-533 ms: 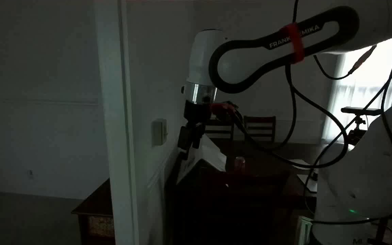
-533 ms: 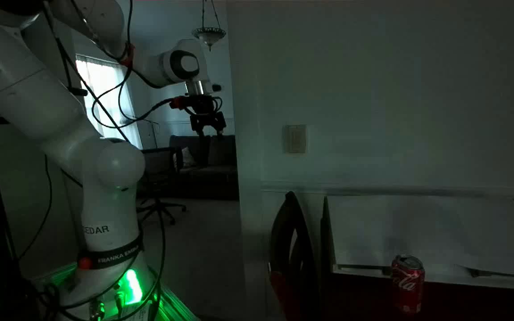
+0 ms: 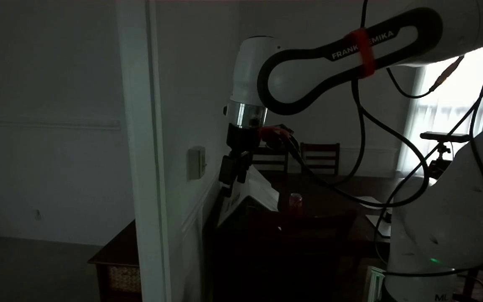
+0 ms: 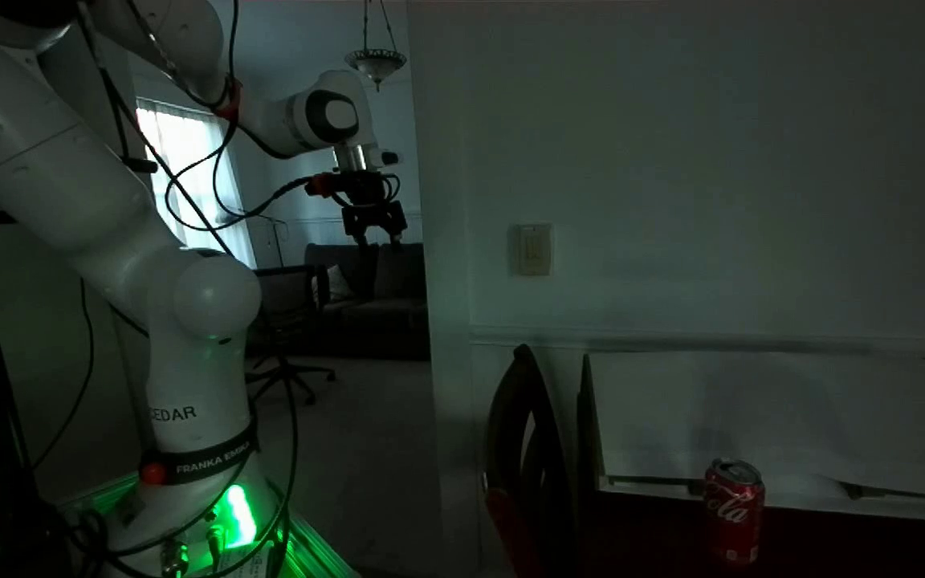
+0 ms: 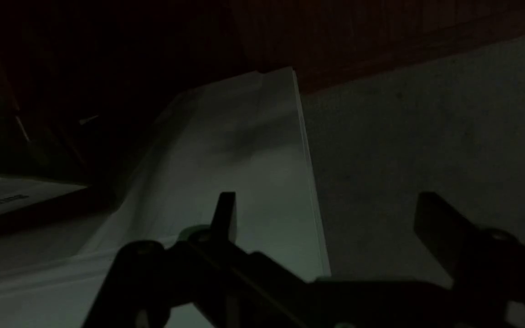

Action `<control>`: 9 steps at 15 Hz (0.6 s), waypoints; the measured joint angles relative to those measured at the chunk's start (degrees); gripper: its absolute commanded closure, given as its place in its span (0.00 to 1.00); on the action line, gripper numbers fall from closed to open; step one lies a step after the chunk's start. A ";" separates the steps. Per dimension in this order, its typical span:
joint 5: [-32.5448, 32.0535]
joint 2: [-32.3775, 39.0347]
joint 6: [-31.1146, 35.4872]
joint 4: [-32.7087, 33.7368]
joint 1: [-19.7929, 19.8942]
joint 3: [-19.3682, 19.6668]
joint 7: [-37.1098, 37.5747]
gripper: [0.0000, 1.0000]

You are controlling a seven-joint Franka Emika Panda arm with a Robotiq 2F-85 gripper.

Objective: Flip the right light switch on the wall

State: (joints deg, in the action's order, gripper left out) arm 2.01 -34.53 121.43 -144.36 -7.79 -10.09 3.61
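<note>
A pale light switch plate is on the wall in both exterior views [image 3: 197, 162] [image 4: 535, 250]. A small toggle sticks out from it in the side-on exterior view. The room is dark, and I cannot tell separate left and right switches apart. My gripper points downward, apart from the plate and the wall, in both exterior views [image 3: 234, 182] [image 4: 379, 238]. In the wrist view my gripper [image 5: 327, 198] has its fingers wide apart with nothing between them. The switch is out of view there; the fingers are above a white flap [image 5: 244, 150] and grey floor.
A red soda can [image 4: 734, 510] stands on the dark table in front of a white opened box [image 4: 784, 417]. A dark chair back [image 4: 523, 449] leans near the wall below the switch. A door frame edge [image 3: 141, 167] borders the wall. Cables [image 3: 361, 126] hang from the arm.
</note>
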 measured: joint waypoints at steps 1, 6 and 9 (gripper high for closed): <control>0.00 0.00 0.00 0.00 0.00 0.00 0.00 0.00; -0.06 0.05 0.71 0.00 -0.52 2.52 -6.92 0.00; -0.36 0.22 3.54 -0.37 -0.67 10.53 -20.53 0.00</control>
State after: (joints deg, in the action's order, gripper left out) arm 1.65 -34.31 124.97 -144.73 -8.46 0.44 -16.92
